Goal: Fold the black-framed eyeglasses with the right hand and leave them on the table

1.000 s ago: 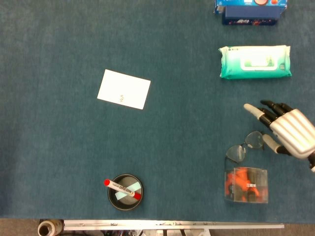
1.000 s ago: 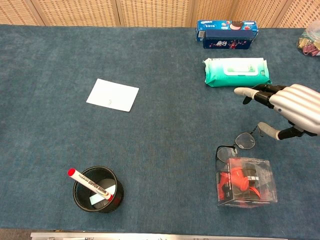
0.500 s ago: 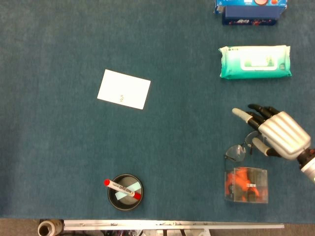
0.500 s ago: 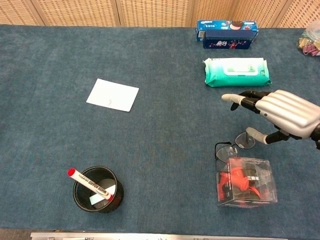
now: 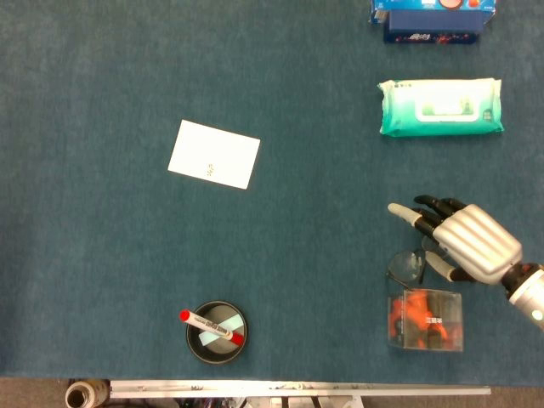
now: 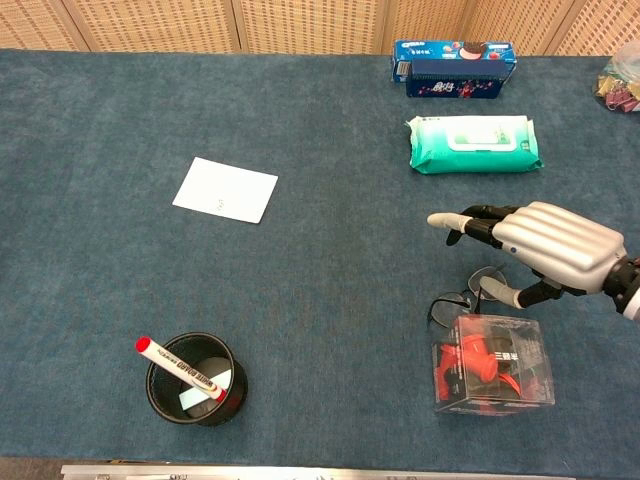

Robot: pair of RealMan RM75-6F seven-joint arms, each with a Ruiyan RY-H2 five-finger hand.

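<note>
Right hand point(image 5: 463, 240) has shifted left over the glasses point(image 5: 406, 267) — fingers spread, holding nothing — positioned to fold them.

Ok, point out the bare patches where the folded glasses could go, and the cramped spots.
Bare: the blue cloth between the white paper sheet and green wipes pack, and between the black pen cup and clear box of orange items. Crowded: around the black-framed eyeglasses, hemmed by that box and the right hand.
</note>
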